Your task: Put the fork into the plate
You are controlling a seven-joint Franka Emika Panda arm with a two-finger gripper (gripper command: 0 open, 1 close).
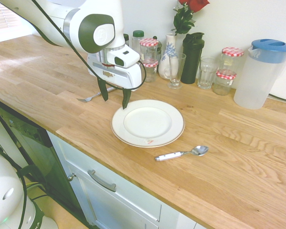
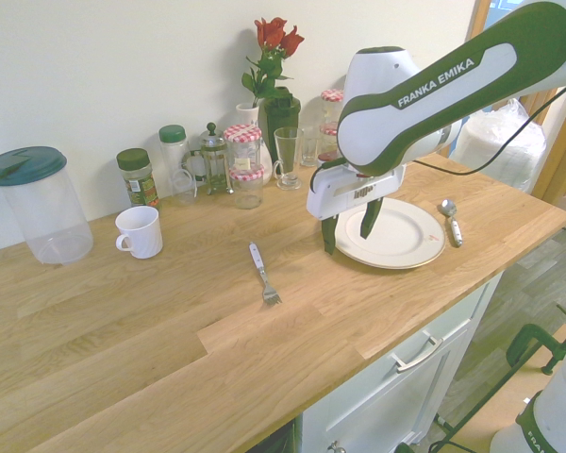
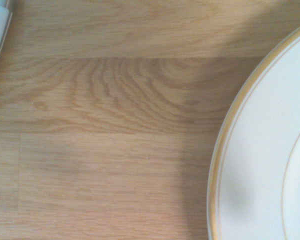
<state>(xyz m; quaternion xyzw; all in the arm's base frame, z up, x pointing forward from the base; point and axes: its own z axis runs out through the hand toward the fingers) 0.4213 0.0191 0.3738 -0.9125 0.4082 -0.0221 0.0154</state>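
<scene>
One fork [image 2: 261,272], one plate [image 2: 407,247], one spoon [image 1: 181,153]

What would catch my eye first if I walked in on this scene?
Likely the big white robot arm, its open gripper hanging over the wooden counter at the edge of the empty white plate. Next, the red rose among jars by the wall, and the fork lying alone, apart from the plate.

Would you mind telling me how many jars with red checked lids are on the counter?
4, in two stacks: one pair behind the gripper, another pair beside the plastic pitcher. More could be hidden behind the arm.
</scene>
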